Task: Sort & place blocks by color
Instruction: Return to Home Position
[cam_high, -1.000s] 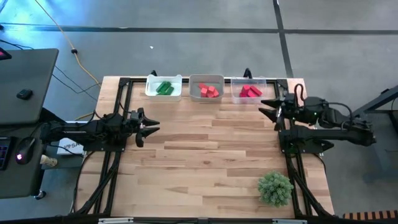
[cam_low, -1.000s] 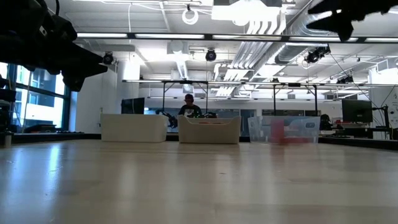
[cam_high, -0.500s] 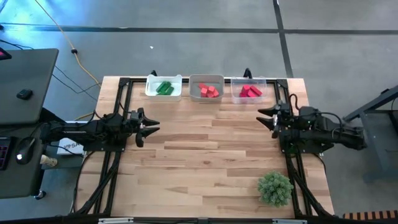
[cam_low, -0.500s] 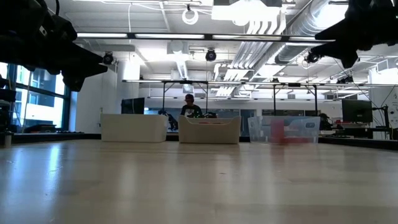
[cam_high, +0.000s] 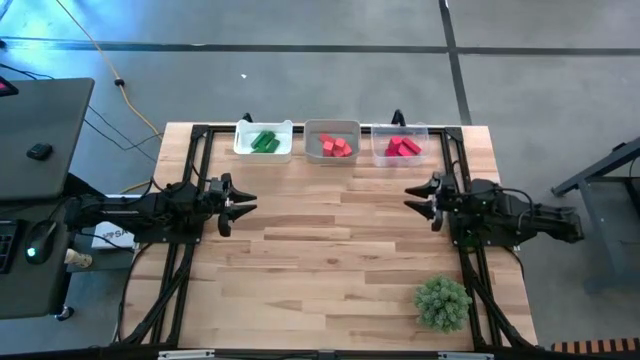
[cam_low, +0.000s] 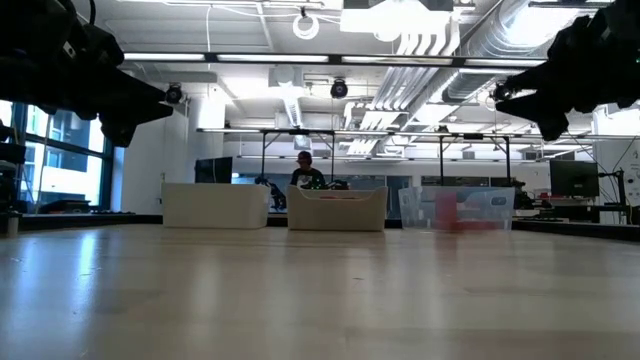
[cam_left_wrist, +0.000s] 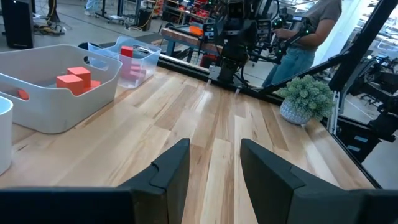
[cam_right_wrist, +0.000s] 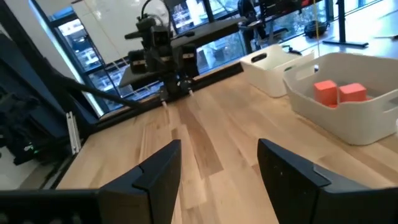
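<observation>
Now, here is why your scene sits the way it does:

- The three trays stand in a row along the far edge of the table (cam_high: 330, 250), each holding a single colour. From that, I judge the sorting finished.
- The green blocks (cam_high: 264, 141) lie in the white tray (cam_high: 238, 140), on the left arm's side.
- The salmon blocks (cam_high: 337, 147) lie in the gray tray (cam_high: 309, 145) in the middle.
- The red blocks (cam_high: 403, 147) lie in the clear tray (cam_high: 377, 150), on the right arm's side.
- No block shows loose on the bare wood, so you have nothing left to pick up.
- Your left gripper (cam_high: 248, 204) hovers over the left edge, pointing inward and well apart from the trays. Its wrist view shows the fingers (cam_left_wrist: 171, 168) spread with only table between them, so it is released and empty.
- Your right gripper (cam_high: 412, 198) hovers near the right edge, facing the left one, just short of the clear tray. It too is released, with nothing in its gap.
- Both arms lie low and folded toward their bases, which reads as a resting pose rather than a reach.
- The plant ball (cam_high: 442, 302) sits at the near right corner, apart from both arms and no part of the job.
</observation>
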